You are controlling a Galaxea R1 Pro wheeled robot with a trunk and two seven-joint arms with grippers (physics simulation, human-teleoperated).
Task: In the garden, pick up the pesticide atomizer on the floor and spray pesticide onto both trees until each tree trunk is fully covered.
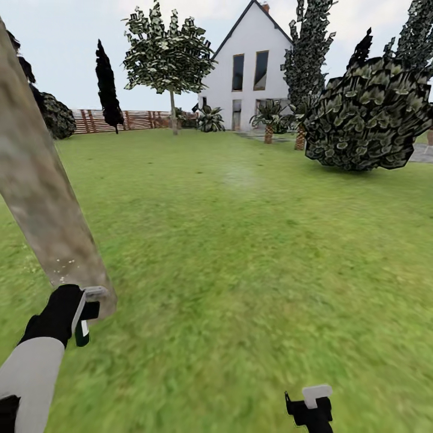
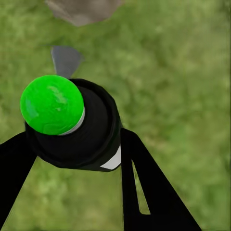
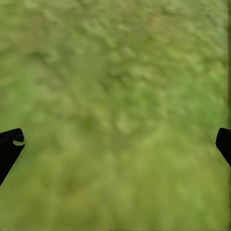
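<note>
The near tree trunk (image 1: 42,180), thick and blotchy grey-brown, slants across the left of the head view, with pale specks low on its bark. At its base my left gripper (image 1: 83,314) is shut on the pesticide atomizer (image 1: 82,334), which is held just short of the trunk. In the left wrist view black fingers (image 2: 144,187) flank the dark bottle (image 2: 91,130) with its bright green round end, the trunk's foot (image 2: 82,9) just beyond. A second bare-trunked tree (image 1: 174,114) stands far back. My right gripper (image 1: 313,404) (image 3: 115,144) hangs open over grass.
Open lawn (image 1: 240,252) stretches ahead to a white house (image 1: 252,66). A big dark bush (image 1: 367,114) sits at right, short palms (image 1: 269,123) stand by the house, and a near-black conifer (image 1: 107,84) and brown slat fence (image 1: 132,120) are at the back left.
</note>
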